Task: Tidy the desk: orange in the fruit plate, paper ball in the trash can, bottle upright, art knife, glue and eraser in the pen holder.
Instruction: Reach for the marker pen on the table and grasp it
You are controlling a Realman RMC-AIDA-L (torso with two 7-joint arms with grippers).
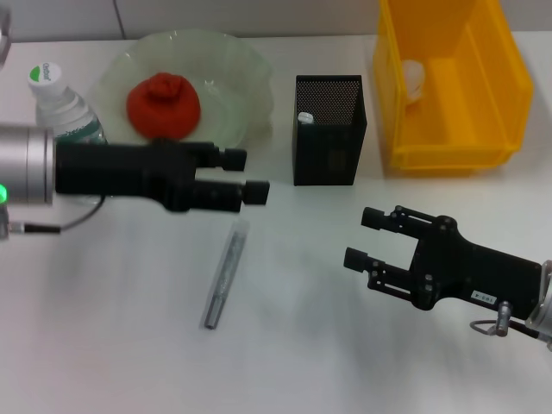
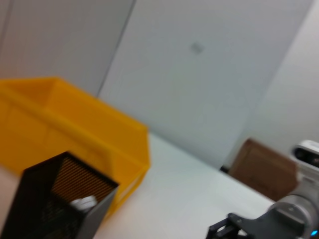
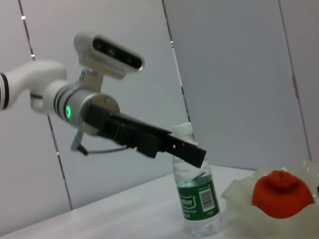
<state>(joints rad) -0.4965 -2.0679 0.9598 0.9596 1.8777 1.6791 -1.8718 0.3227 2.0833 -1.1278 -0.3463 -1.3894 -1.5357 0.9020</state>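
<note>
The orange [image 1: 164, 105] lies in the pale-green fruit plate [image 1: 246, 73]. Beside it the bottle [image 1: 60, 105] stands upright. A paper ball [image 1: 415, 79] sits in the yellow trash can [image 1: 496, 95]. The grey art knife lies flat on the desk [image 1: 129, 345]. My left gripper [image 1: 246, 175] hangs open above the art knife's far end, holding nothing. My right gripper [image 1: 362, 237] is open over the desk, in front of the black pen holder [image 1: 329, 147]. A white tip [image 1: 304, 116] shows inside the holder. The eraser is hidden.
In the left wrist view the pen holder [image 2: 55, 204] stands against the trash can [image 2: 75, 134]. A brown box [image 2: 264, 169] sits beyond the desk. The right wrist view shows the bottle [image 3: 197, 199] next to the fruit plate [image 3: 239, 194] with the orange [image 3: 279, 194].
</note>
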